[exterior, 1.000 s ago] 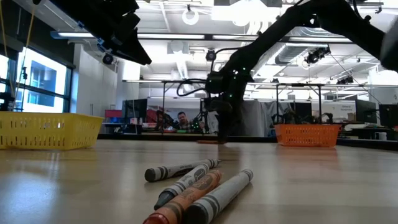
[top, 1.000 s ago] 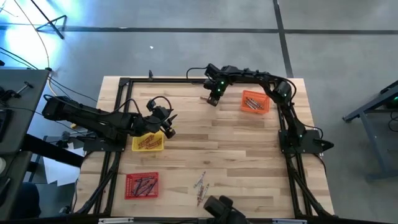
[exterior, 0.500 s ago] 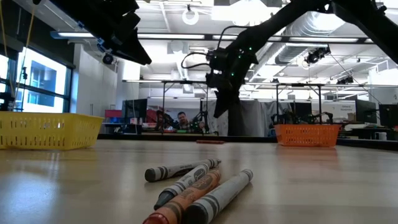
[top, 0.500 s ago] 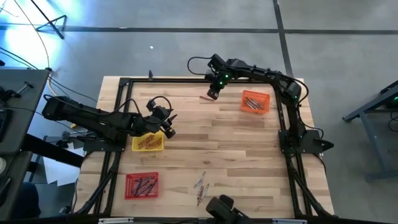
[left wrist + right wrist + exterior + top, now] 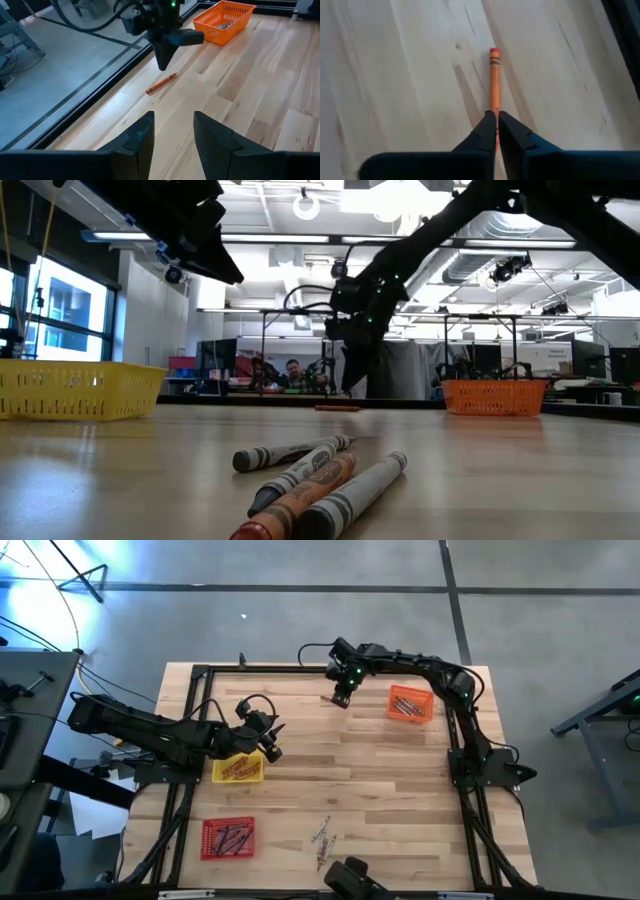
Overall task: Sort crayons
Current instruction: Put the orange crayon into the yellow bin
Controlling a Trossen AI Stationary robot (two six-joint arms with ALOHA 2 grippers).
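Left end effector (image 5: 272, 743) hovering over yellow tray (image 5: 238, 769), fingers apart, holding nothing. Red tray (image 5: 229, 838) with crayons at table (image 5: 380, 780) near edge. Loose crayons (image 5: 323, 837) in a cluster further right. Right end effector (image 5: 339, 698) just above lone orange crayon (image 5: 494, 75) near far edge, fingers nearly closed, gripping nothing. Orange tray (image 5: 411, 704) with crayons rightmost.

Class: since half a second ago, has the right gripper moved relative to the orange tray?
Yes. The right gripper has come slightly down-picture toward the near edge, staying left of the orange tray, above the orange crayon.
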